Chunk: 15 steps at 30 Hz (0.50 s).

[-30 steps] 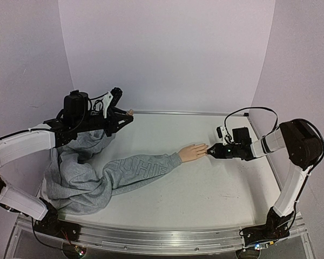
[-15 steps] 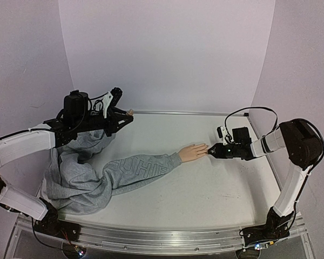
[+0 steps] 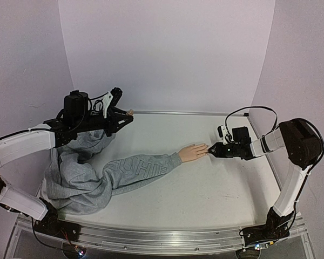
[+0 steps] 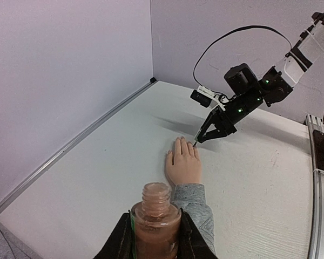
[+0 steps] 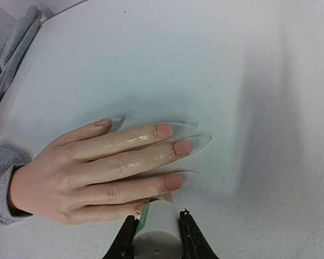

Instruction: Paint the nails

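Observation:
The peach mannequin hand (image 3: 193, 152) lies flat on the white table at the end of a grey sweatshirt sleeve (image 3: 137, 170). Its nails (image 5: 164, 130) are pinkish with long clear tips. My right gripper (image 3: 211, 150) is shut on a white brush cap (image 5: 156, 234), and the brush end sits at the little finger's nail (image 5: 141, 206). My left gripper (image 3: 123, 114) is held up at the back left, shut on an open bottle of brown-pink polish (image 4: 155, 218). The left wrist view also shows the hand (image 4: 183, 164) and the right gripper (image 4: 205, 135).
The rest of the grey sweatshirt (image 3: 75, 172) is bunched at the left front of the table. A metal rail (image 3: 178, 113) runs along the back edge below the pale purple walls. A black cable (image 3: 248, 110) loops over the right arm.

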Each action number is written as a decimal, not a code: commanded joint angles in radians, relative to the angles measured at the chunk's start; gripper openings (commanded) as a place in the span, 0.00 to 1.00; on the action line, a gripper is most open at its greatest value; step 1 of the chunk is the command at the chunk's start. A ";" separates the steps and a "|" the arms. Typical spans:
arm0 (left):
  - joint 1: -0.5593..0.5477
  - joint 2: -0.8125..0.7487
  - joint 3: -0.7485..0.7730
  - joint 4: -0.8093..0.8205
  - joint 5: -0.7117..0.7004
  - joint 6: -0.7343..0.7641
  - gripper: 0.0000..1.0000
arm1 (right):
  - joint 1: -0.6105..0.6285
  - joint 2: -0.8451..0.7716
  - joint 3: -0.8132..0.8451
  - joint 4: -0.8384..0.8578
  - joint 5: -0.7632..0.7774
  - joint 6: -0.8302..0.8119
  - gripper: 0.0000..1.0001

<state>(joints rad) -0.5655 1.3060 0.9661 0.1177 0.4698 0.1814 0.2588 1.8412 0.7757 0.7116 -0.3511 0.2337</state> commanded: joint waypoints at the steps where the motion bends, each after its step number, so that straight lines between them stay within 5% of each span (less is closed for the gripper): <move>1: 0.006 -0.049 0.015 0.060 0.023 -0.015 0.00 | 0.007 -0.066 -0.039 0.068 0.031 0.017 0.00; 7: 0.005 -0.095 0.020 0.060 0.025 -0.034 0.00 | 0.006 -0.252 -0.129 0.133 0.062 0.043 0.00; 15: 0.006 -0.108 0.104 0.017 0.128 -0.143 0.00 | 0.009 -0.511 -0.094 -0.134 -0.020 0.035 0.00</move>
<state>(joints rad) -0.5655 1.2182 0.9714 0.1162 0.5026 0.1123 0.2588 1.4303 0.6415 0.6979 -0.2977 0.2611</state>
